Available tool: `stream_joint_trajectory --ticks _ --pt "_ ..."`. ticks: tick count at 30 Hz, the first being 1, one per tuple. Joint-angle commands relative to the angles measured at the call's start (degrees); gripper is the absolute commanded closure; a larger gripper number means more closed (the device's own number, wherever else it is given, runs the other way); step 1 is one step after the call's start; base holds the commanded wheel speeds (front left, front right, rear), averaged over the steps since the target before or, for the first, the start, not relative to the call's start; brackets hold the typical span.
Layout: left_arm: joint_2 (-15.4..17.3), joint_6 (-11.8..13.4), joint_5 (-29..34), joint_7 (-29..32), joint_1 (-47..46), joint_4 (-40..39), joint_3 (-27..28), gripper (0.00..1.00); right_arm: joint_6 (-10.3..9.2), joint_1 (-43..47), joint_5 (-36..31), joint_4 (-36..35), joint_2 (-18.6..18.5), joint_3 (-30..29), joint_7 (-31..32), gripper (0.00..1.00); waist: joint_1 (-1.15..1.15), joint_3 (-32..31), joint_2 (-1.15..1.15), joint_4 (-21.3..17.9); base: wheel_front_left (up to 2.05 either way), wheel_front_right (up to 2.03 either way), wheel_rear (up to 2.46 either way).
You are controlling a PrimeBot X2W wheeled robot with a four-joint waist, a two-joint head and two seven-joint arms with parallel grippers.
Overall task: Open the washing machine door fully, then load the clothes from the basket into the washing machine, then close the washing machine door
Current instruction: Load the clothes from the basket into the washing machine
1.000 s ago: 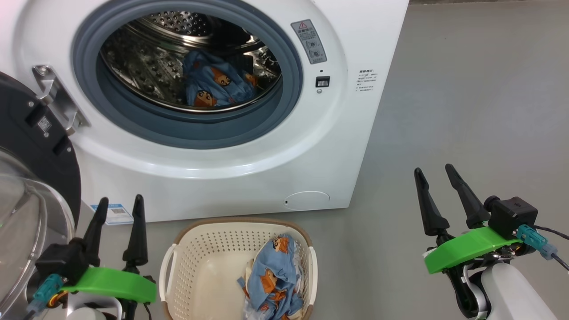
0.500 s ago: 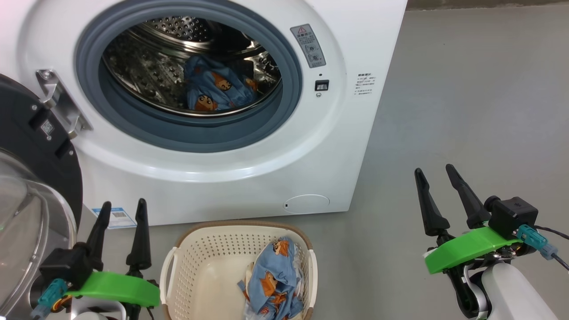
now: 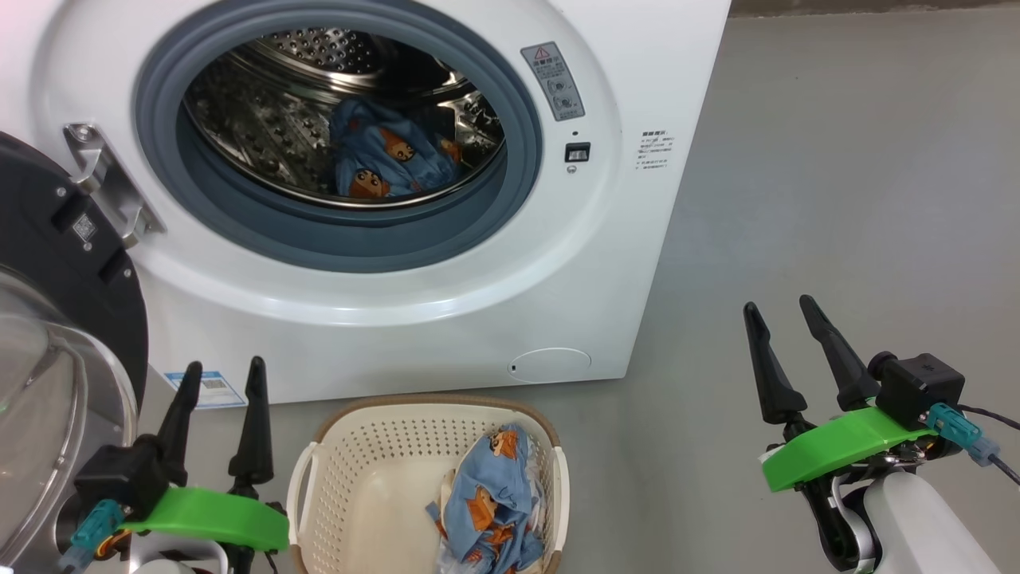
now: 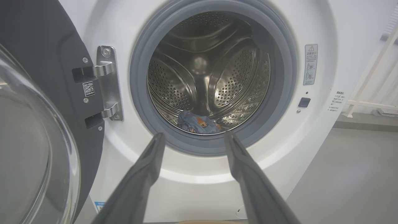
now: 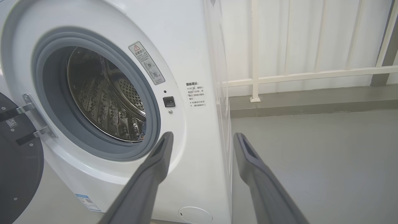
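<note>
soft, light, floppy clothes (image 3: 490, 498) bunched in the right half of the basket (image 3: 430, 399), likely best pinched at the raised top fold; left pincer (image 3: 225, 364) just beside the basket, right pincer (image 3: 778, 303) well off, both apart, empty.

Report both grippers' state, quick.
Left gripper: open, holding nothing.
Right gripper: open, holding nothing.

Lighting: bright, even, diffuse; shadows faint. Glare: highlights on steel drum (image 4: 205, 71), sheen on washing machine door (image 3: 32, 414) glass. Focus: head view sharp; left gripper (image 4: 194, 134) and right gripper (image 5: 202, 134) fingers soft near lens. Wrist-view edges bowed.
</note>
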Motion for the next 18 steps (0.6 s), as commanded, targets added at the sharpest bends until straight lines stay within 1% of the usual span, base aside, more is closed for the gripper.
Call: stream_joint_trajectory --ticks 1,11,18 --pt "1.16 0.30 0.57 -0.36 -1.01 -1.60 1.71 0.00 0.42 -0.37 0.01 -1.16 -0.50 1.06 -0.46 0.00 0.00 0.04 0.00 0.01 0.00 0.00 0.00" --pt "1.01 -0.03 0.44 -0.10 -1.54 -0.75 0.41 0.00 0.42 -0.63 -0.21 -1.59 -0.28 0.96 -0.46 0.00 0.00 1.42 0.00 -0.20 0.00 0.00 0.00" --pt "0.88 -0.88 -0.04 1.19 -2.75 1.46 -1.27 0.00 0.42 -1.04 -0.52 -1.36 0.12 0.55 -0.46 0.00 0.00 4.14 0.00 -0.84 0.00 0.00 0.00"
